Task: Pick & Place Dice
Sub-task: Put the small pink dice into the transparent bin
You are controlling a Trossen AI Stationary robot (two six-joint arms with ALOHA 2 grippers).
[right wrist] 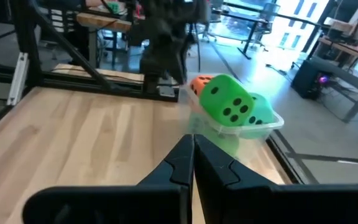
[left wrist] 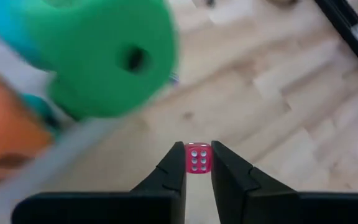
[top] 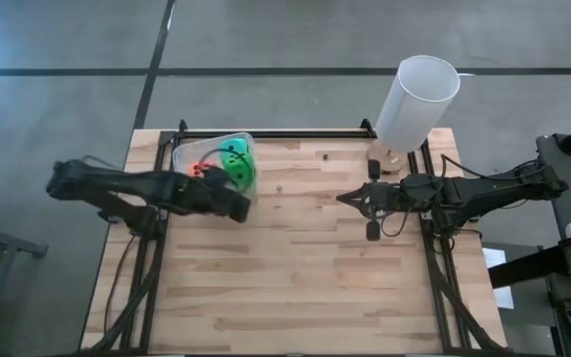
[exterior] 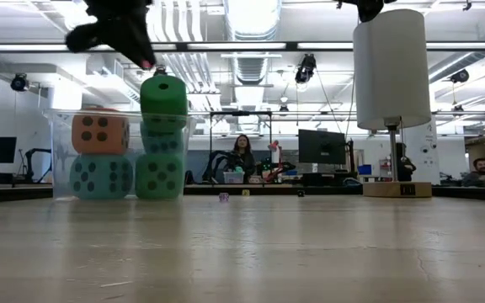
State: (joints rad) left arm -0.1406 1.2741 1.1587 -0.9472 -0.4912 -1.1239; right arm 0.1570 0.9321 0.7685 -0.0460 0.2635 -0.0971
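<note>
Dice fill a clear plastic tub (exterior: 61, 151) at the far left of the wooden table (top: 305, 268). Through its wall the low view shows four soft-looking cubes with black pips, stacked in two columns: an orange die (exterior: 100, 133) sits on a teal die (exterior: 101, 177), and beside them a second teal die (exterior: 165, 137) rests on a green die (exterior: 160, 176). A fifth cube, the bright green top die (exterior: 163, 95), rises above the tub's rim with rounded edges.

One more die differs: a tiny pink die (left wrist: 197, 158), hard-edged with pale pips, is clamped between the fingers of the left gripper (left wrist: 197, 169), which hangs above the table just beside the tub.

The right gripper (right wrist: 193, 155) has its jaws pressed together and holds nothing; it hovers over the table's right half, well apart from the tub. A tall white cylinder (top: 416, 102) stands on a small wooden block at the far right edge.
</note>
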